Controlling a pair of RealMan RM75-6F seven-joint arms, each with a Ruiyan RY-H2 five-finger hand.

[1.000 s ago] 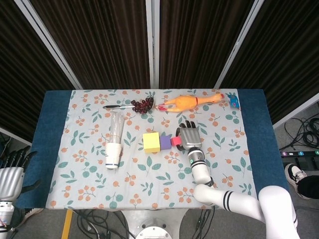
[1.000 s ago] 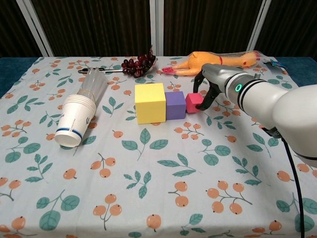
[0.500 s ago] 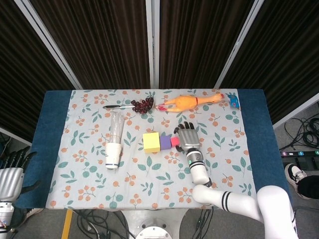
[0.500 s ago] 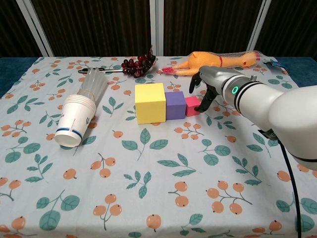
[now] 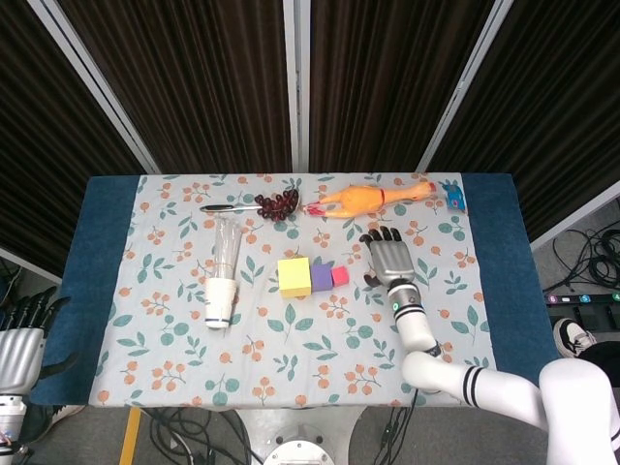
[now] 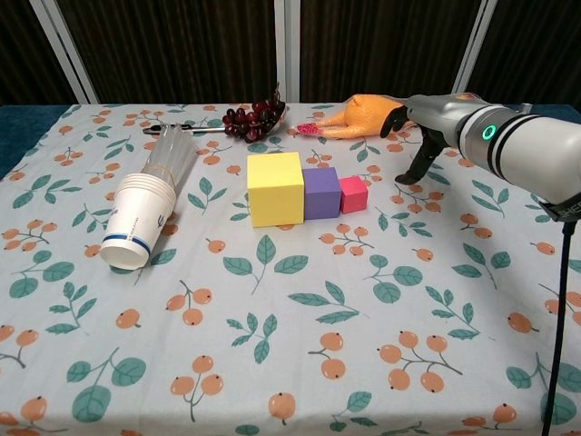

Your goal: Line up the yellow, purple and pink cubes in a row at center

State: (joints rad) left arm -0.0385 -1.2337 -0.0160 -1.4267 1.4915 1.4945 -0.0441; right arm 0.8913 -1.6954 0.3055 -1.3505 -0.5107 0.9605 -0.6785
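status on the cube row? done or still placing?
Looks done: yellow cube, purple cube and pink cube sit side by side mid-table. Nothing in hand: right hand hangs open, clear of the pink cube; left hand idles off the table edge. Nothing visibly left.

Both hands, right hand (image 5: 390,260) and left hand (image 5: 21,334), have silver-grey backs with black fingers, and the right arm (image 6: 517,150) is glossy white with black bands and a green ring light.

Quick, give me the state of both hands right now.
Left hand: open, holding nothing, off the table's left edge.
Right hand: open, fingers spread, holding nothing, right of the pink cube.
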